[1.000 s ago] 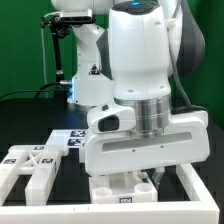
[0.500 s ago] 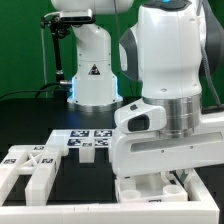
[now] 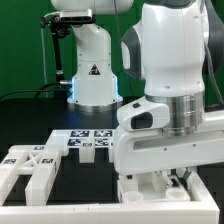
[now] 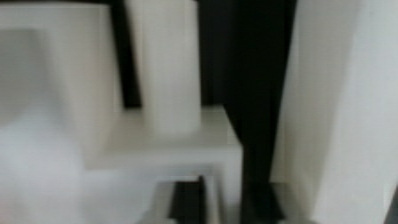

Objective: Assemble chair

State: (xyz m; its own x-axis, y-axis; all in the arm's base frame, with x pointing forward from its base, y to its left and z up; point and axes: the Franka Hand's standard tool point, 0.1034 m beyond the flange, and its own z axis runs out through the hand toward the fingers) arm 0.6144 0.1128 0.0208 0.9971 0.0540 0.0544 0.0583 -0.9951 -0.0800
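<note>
My big white gripper (image 3: pixel 166 181) hangs low at the exterior view's right, its jaws shut down among the chunky white bars of a chair part (image 3: pixel 146 187). The fingertips are mostly hidden by the hand and the bars. In the wrist view the same chair part (image 4: pixel 169 90) fills the picture as blurred white bars with dark gaps, very close to the camera. A flat X-braced chair panel (image 3: pixel 33 160) with chunky edges lies apart at the exterior view's left, untouched.
The marker board (image 3: pixel 90 138) lies on the black table between the panel and my gripper. The robot's white base (image 3: pixel 92 70) stands behind it. A black stand (image 3: pixel 57 55) rises at the back left.
My gripper has shifted toward the exterior view's right, and the white chair part under it has moved the same way. The X-braced panel has stayed put.
</note>
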